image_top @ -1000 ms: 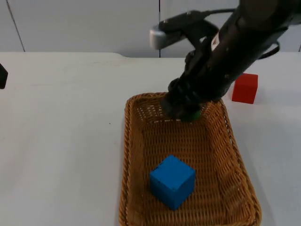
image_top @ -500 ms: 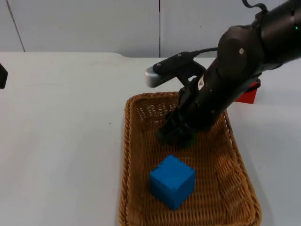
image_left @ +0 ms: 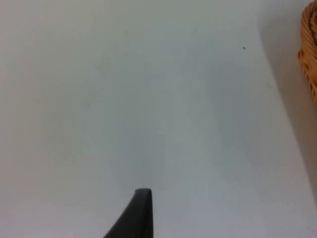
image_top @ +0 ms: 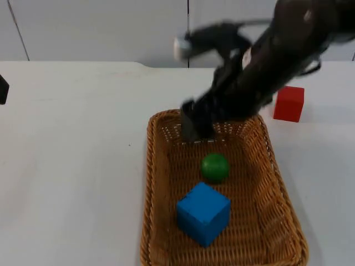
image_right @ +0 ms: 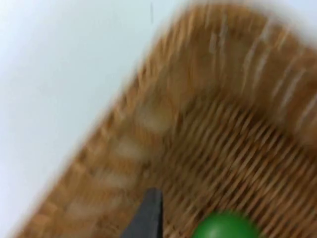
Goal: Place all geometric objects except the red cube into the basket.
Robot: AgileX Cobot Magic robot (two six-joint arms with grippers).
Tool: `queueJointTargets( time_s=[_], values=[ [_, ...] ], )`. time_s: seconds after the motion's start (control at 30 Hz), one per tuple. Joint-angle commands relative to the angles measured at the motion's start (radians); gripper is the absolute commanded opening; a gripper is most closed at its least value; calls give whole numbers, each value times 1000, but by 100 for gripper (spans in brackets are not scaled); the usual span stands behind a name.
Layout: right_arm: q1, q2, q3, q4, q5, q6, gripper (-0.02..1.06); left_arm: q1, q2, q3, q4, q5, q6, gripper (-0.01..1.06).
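The green ball (image_top: 214, 167) lies free on the floor of the wicker basket (image_top: 156, 183) in the top view, just behind the blue cube (image_top: 203, 213); the red cube (image_top: 289, 103) sits on the counter (image_top: 72, 166) beyond the basket's far right corner. The right gripper (image_top: 191, 126) hangs over the basket's far rim, holding nothing; I cannot tell how wide its fingers stand. The left arm waits at the counter's left edge.

In the left wrist view, one black fingertip of the left gripper (image_left: 137, 214) stands over bare counter, with the basket's edge (image_left: 310, 59) near; I cannot tell its finger spread.

In the right wrist view, a fingertip (image_right: 147, 215) is above the weave beside the ball (image_right: 225, 226).

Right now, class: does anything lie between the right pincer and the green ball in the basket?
Nothing visible. The right pincer hangs over the basket's far end; the green ball lies free beside the blue cube.
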Motion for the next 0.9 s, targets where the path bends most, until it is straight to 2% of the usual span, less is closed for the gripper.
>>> queueJointTargets(
  time_s=[0.0, 0.1, 0.27, 0.57, 0.7, 0.87],
  values=[
    [5, -77, -2, 11, 12, 4, 85, 5, -4, 4, -3, -6, -3, 105],
    [5, -229, -2, 9, 57, 4, 85, 5, -4, 4, -3, -6, -3, 105],
    [5, -351, 0, 4, 92, -3, 85, 5, -4, 4, -3, -6, -3, 105],
    [5, -464, 1, 4, 171, -3, 85, 5, -13, 4, -3, 23, -3, 105],
    [5, -526, 44, 6, 173, -3, 85, 5, -62, 4, -3, 35, 8, 105],
    [5, -679, 199, 8, 127, -3, 85, 5, -236, 4, -8, 28, 8, 105]
  ],
)
